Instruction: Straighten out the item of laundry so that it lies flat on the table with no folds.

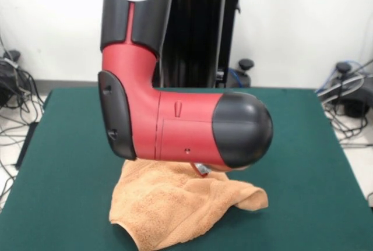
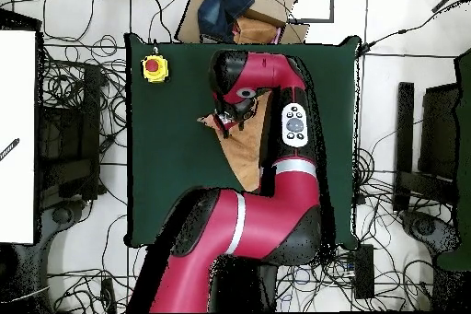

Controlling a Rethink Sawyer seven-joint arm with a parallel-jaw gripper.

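The peach-orange towel (image 1: 169, 204) lies crumpled in thick folds on the green table (image 1: 303, 146), near its front edge, with one flap reaching right. My red and black arm hangs low over it and hides its back part. Only a small piece of the gripper (image 1: 200, 169) shows under the arm, right at the towel's top. In the overhead view the gripper (image 2: 225, 122) is over the left corner of the towel (image 2: 243, 152), which shows as a pointed shape on the table (image 2: 166, 163), partly under the arm. I cannot see whether the gripper holds the cloth.
A yellow box with a red button (image 2: 155, 68) stands on the table's corner. A cardboard box with blue cloth (image 2: 241, 11) sits just beyond the table's edge. Cables and equipment (image 2: 64, 135) lie on the floor around the table.
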